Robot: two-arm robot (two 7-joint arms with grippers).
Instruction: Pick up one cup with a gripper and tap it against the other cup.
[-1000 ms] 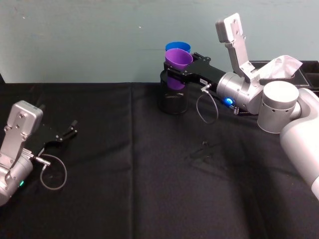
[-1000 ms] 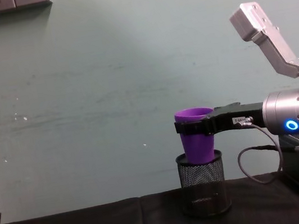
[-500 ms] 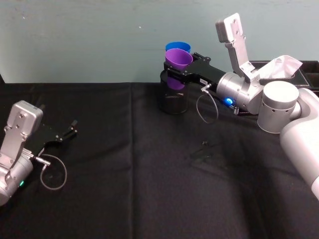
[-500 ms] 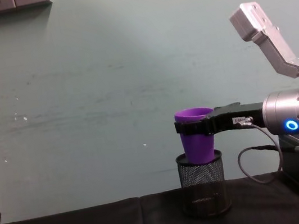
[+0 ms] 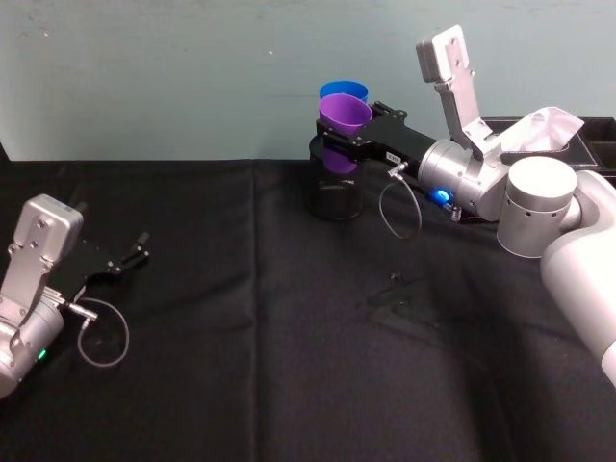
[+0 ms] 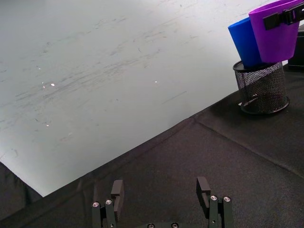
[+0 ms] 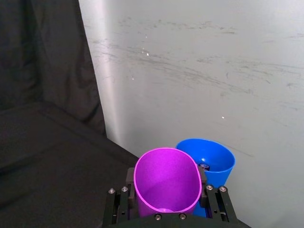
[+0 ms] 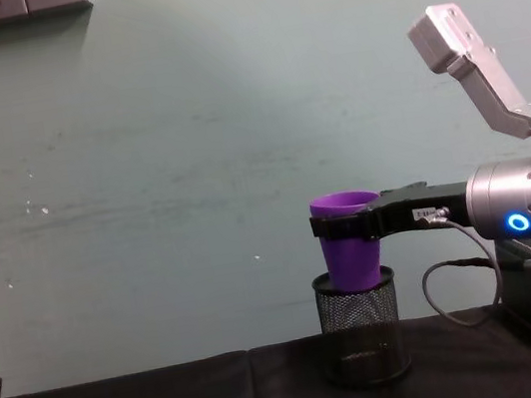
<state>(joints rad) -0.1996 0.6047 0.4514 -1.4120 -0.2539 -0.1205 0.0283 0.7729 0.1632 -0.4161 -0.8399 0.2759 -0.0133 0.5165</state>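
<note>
Since nothing has shifted across the last second, I read this as a hold at the tap position, not a fresh move. Right gripper [image 5: 351,130] stays pinching the purple cup [image 5: 345,112] just under its rolled rim, one finger on each side, cup upright. Blue cup [image 5: 344,90] sits just beyond the fingertips. Its wall is right against the purple one in the left wrist view, but I can't confirm true contact. Black wire-mesh pen holder [image 5: 333,197] is directly below the fingers. The purple cup's base dips into its mouth, and the blue cup's base looks to sit in it too. Both cups look empty, though the blue cup's bottom is partly hidden. My call: the tap is made or nearly so. Left gripper [image 6: 160,190] is parked low over the table [image 5: 241,318], fingers spread, holding nothing.
</note>
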